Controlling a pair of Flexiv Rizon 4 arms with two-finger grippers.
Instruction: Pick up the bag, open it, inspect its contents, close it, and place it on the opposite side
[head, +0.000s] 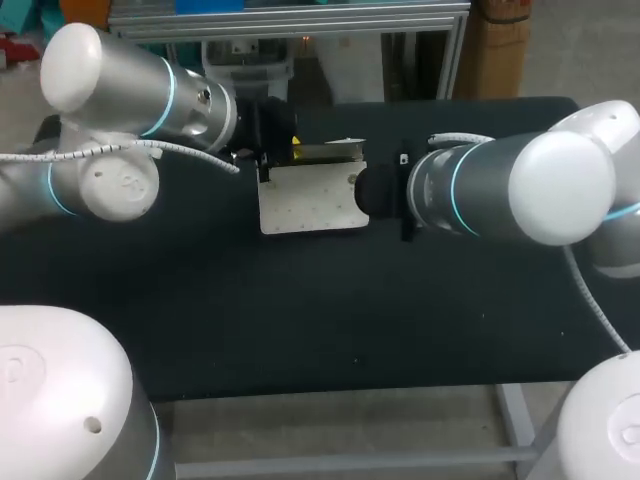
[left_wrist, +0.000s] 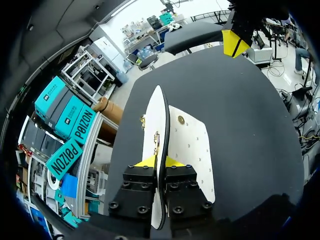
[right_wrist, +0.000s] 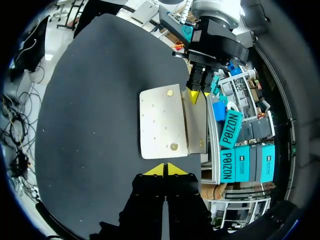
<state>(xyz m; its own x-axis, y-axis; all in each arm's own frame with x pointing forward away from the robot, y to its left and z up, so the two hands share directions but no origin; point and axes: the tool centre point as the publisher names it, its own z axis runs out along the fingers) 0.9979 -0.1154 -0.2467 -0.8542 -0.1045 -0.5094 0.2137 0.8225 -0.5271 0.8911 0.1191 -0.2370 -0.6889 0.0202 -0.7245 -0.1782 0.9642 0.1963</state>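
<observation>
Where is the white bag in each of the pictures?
Head view: the white bag lies mid-table, between the two arms.
Left wrist view: the white bag lies ahead of the left gripper, which pinches its upturned edge.
Right wrist view: the white bag lies just ahead of the right gripper.
Shared landmark: the left gripper's yellow tips at the bag's edge.

a flat white bag (head: 310, 205) with small dots and two gold snap studs (right_wrist: 174, 146) lies on the black table (head: 300, 320), toward its far middle. its flap (head: 335, 153) stands lifted on edge along the bag's far side, pinched by the left gripper (left_wrist: 161, 161).
</observation>
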